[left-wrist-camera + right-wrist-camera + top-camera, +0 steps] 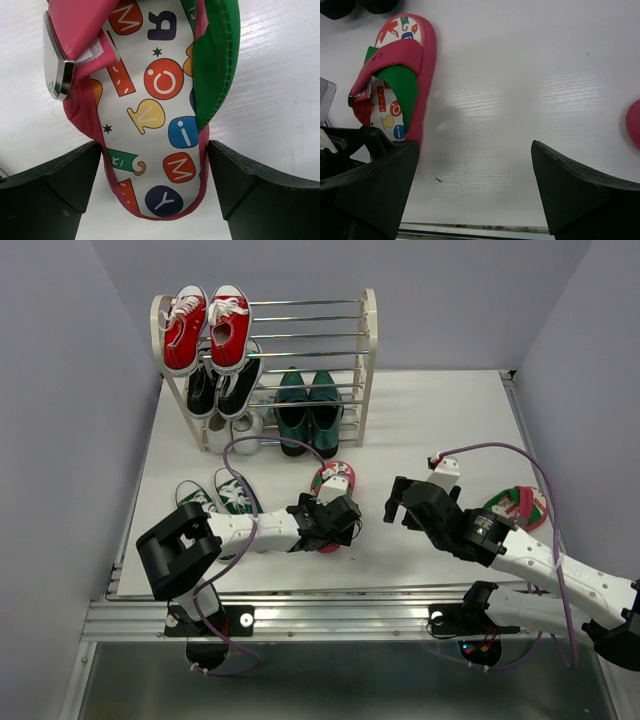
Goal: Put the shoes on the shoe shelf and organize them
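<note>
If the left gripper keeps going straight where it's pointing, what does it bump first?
Most likely the flip-flop. Its rounded end lies right between the fingers of the open left gripper, with the white table just underneath. Depth is hard to judge.

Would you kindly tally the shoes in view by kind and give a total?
Red sneakers: 2
Black sneakers: 2
Green loafers: 2
Green sneakers: 2
Flip-flops: 2
Total: 10 shoes
A pale thing under the black sneakers is too unclear to count.
</note>
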### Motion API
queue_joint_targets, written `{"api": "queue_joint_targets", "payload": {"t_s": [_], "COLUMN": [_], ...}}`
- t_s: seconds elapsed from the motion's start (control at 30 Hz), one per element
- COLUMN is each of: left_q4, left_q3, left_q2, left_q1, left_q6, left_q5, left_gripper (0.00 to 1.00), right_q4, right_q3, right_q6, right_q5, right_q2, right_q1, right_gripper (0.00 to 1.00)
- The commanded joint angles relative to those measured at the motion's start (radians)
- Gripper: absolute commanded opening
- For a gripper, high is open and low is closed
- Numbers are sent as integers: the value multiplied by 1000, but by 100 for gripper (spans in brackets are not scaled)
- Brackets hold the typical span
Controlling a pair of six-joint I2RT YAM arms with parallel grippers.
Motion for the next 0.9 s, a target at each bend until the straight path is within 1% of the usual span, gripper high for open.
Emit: {"api": "queue_joint_targets", "payload": {"t_s": [0.0,0.2,0.53,0.7,0.83,0.87], "left_q4": [-11,-8,-54,-65,-48,-42], "left_q3": [40,53,96,115,95,89], "left_q2": [8,26,83,121,120,117], "left_q1": [3,23,37,54,69,77], "left_q6": [13,26,33,34,23,23], "left_q5": [-13,0,18,47,85,93], "left_gripper": [99,99,99,99,99,98], "right_q4": [45,51,63,66,64,64], "right_q3": [8,8,8,11,9,8], "right_q6": [-19,-25,-39,-45,-45,-45], "right_q5": [37,35,28,28,31,31], "right_q2": [-20,-17,-6,-6,-11,-11], "right_q1": [-3,-3,-3,-3,-3,-3], "right_gripper": [100,100,100,100,100,100]}}
